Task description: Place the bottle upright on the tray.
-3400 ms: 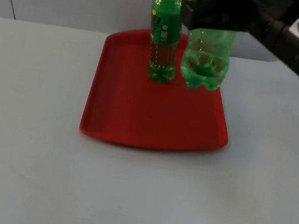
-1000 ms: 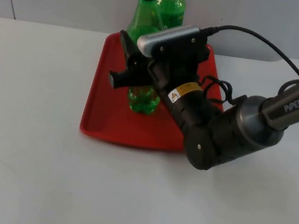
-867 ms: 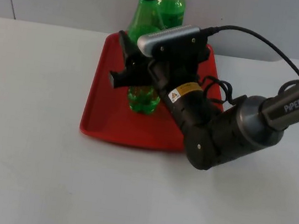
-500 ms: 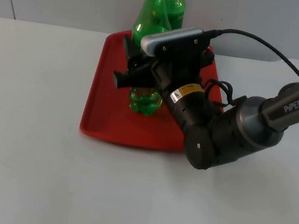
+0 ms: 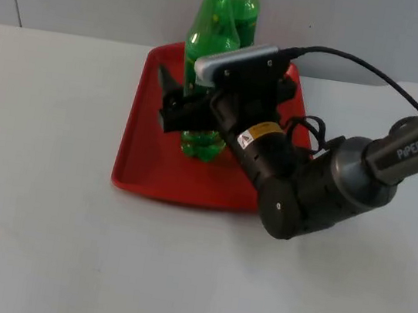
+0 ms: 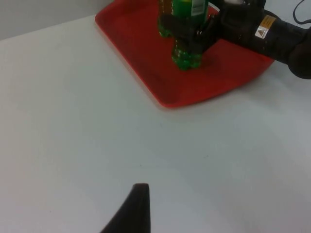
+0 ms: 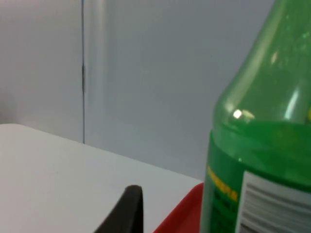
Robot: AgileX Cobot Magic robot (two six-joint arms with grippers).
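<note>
Top view first: the right gripper (image 5: 175, 107) is low over the red tray (image 5: 139, 164), and the front bottle (image 5: 207, 63) stands upright on the tray with its base planted, black cap up by the grey wall. A second bottle (image 5: 244, 9) stands just behind it at the tray's far side, also upright. From the left wrist view the picture agrees: both bottles on the tray (image 6: 146, 73), the nearer bottle (image 6: 184, 41) with the right gripper (image 6: 187, 29) around its lower body, dark fingers on either side of the green plastic. Are those fingers pressing or already a shade loose? Already loose; they sit close at the bottle's sides. The right wrist view has a labelled green bottle (image 7: 262, 145) looming very near, tray edge (image 7: 182, 213) beneath it and the white table beyond. The left gripper (image 6: 133, 208) hangs over bare table, well apart from the tray, waiting, and its opening I cannot tell. My read: this is the release step, the bottle looks set down. Next call is a straight retreat toward the tray's right side, without brushing the bottle sideways, because a tall, narrow bottle tips easily and its neighbour stands right behind.
</note>
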